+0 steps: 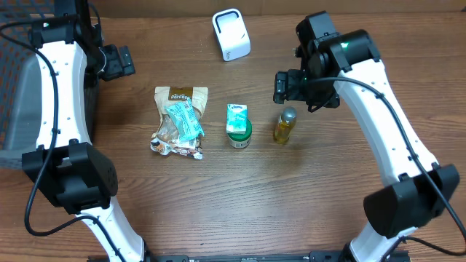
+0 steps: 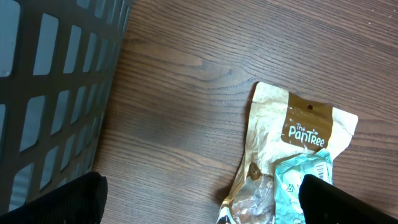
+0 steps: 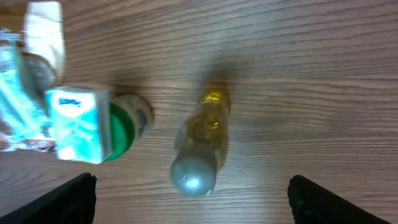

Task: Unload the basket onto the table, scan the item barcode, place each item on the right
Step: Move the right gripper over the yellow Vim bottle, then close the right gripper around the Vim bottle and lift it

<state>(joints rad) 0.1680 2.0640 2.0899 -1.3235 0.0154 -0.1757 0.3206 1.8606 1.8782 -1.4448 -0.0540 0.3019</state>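
the right gripper (image 1: 285, 86) is seen hanging above the yellow bottle (image 1: 285, 126), its fingers spread wide with nothing held between them; in the wrist view the silver-capped bottle (image 3: 202, 146) stands upright on the table (image 3: 311, 74), untouched. just beside it, a green-lidded jar (image 1: 239, 135) is found with a small tissue pack (image 1: 237, 116) resting on top. further left, a snack bag (image 1: 178, 131) lies flat with a teal packet (image 1: 184, 118) laid on it. the white scanner (image 1: 231, 33) is set at the far edge, well apart from the bottle. the left gripper (image 1: 120, 62) is held open near the grey basket (image 1: 22, 94), empty.
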